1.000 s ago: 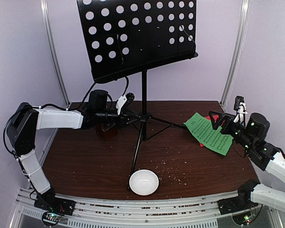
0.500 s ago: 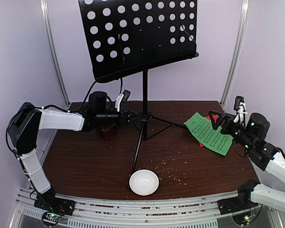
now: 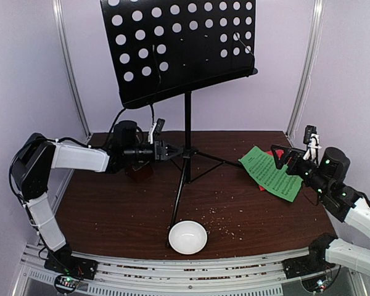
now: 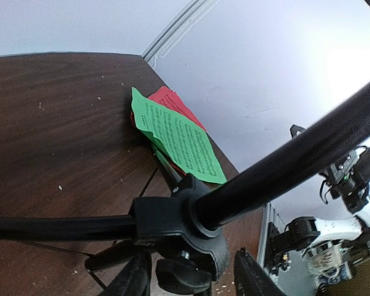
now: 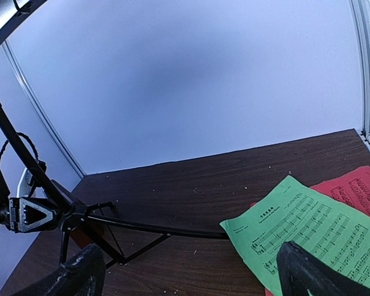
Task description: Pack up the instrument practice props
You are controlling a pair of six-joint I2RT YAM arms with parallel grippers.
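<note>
Plainly the left pincer [image 3: 169, 150], released, flanks the leg hub [image 4: 179, 222] of the music stand [image 3: 187, 117] (pole rising upright just beyond); the right pincer [image 5: 191, 262], also released, hangs well apart.

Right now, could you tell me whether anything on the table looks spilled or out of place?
Pale crumbs are scattered over the table beside the white bowl, like a spill. The green sheet lies askew over the red sheet.

We see black perforated music stand [image 3: 187, 117] upright on its tripod mid-bench [image 3: 111, 209]. Green sheet [image 3: 272, 172] overlaps red sheet [image 5: 351, 192] at 3 o'clock. Red-brown metronome [image 3: 139, 172] at 10 o'clock, partly hidden.
</note>
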